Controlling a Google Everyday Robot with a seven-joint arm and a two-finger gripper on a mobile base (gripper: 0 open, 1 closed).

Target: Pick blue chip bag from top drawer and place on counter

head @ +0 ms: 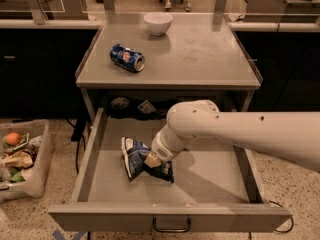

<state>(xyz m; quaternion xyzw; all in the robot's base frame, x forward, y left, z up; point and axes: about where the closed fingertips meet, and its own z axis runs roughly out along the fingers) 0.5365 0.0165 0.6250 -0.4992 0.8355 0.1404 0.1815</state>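
Observation:
The blue chip bag (133, 155), dark blue foil with white panels, lies pinched and crumpled in the left middle of the open top drawer (89, 156). My gripper (150, 160) reaches down from the right at the end of the white arm and is shut on the bag's middle; the wrist hides most of the fingers. The grey counter (205, 54) lies above and behind the drawer.
A blue soda can (127, 57) lies on its side on the counter's left. A white bowl (158, 23) stands at the counter's back. A bin of scraps (20, 159) sits on the floor at the left. The drawer's wire handle (171, 228) faces the front.

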